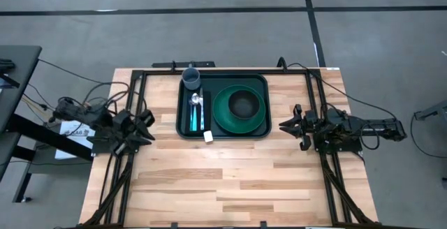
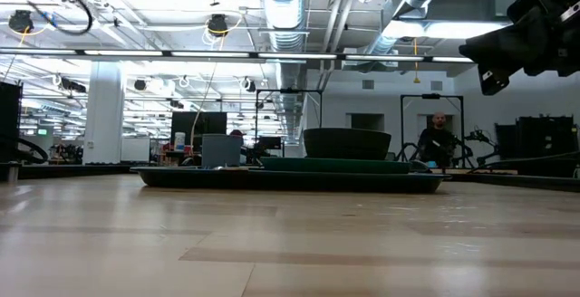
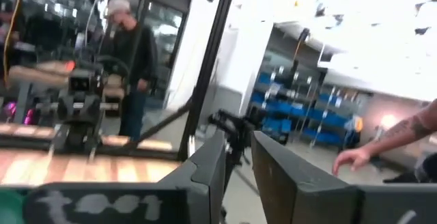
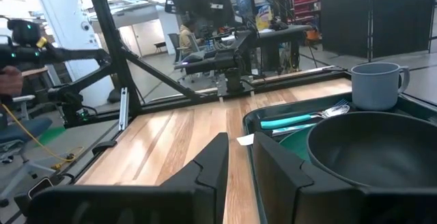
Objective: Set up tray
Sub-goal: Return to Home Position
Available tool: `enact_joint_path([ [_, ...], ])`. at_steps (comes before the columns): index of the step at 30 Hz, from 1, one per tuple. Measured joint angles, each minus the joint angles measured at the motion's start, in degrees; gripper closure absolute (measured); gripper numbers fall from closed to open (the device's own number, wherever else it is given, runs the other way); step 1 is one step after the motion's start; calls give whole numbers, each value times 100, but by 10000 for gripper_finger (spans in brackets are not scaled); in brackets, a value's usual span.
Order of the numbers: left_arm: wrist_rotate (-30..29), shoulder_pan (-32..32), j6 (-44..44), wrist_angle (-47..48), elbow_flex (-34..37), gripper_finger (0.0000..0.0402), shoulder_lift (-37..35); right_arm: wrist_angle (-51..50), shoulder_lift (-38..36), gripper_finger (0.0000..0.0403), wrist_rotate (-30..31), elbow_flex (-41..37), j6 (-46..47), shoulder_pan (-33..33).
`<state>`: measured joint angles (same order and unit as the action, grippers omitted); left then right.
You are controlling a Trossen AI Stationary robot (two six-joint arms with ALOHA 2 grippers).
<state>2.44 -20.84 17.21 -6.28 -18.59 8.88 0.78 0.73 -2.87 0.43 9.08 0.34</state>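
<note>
Tray [image 1: 215, 82]: flat on the table [image 1: 230, 180], 12 o'clock half, centred left-to-right, long side across.

On it:
- green plate [image 1: 222, 117] fills the 3 o'clock half, with a dark bowl [image 1: 243, 104] sitting in the middle of it
- black napkin [image 1: 196, 126] on the 9 o'clock half, just beside the plate. Blue-handled cutlery [image 1: 193, 119] lies on it, handles toward 6 and bright heads toward 12. Can't count the pieces reliably.
- grey-blue mug [image 1: 191, 77] upright in the 11 o'clock corner, at the head of the napkin

Small white tag [image 1: 208, 137] at the tray's 6 o'clock rim. Can't tell whether it's on the rim or on the table.

Left claw [image 1: 151, 126]: off the tray at about 8 o'clock, near the table's edge, pointing at the tray. Fingers [image 3: 205, 173] nearly together with only a thin slot between them, nothing held.

Right claw [image 1: 283, 126]: off the tray at about 4 o'clock, just beside the rim but not touching, pointing inward. Fingers [image 4: 208, 166] also nearly together, thin slot, empty.

Low view shows a person [image 2: 438, 139] standing in the room beyond the table.
</note>
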Motion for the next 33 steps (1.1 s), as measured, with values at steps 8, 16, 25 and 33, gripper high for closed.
enact_joint_path([
  [8,-33,2,-47,-1562,1254,340,-231,2,0,339,0,0,0,0],
  [16,-317,5,-30,-1694,1633,340,-230,0,0,339,0,0,0,-1],
  [25,-895,165,-67,-1282,1797,340,-227,0,0,339,-2,0,0,-2],
  [33,-752,801,-98,-468,1801,340,-229,0,0,339,-2,0,0,-2],
])
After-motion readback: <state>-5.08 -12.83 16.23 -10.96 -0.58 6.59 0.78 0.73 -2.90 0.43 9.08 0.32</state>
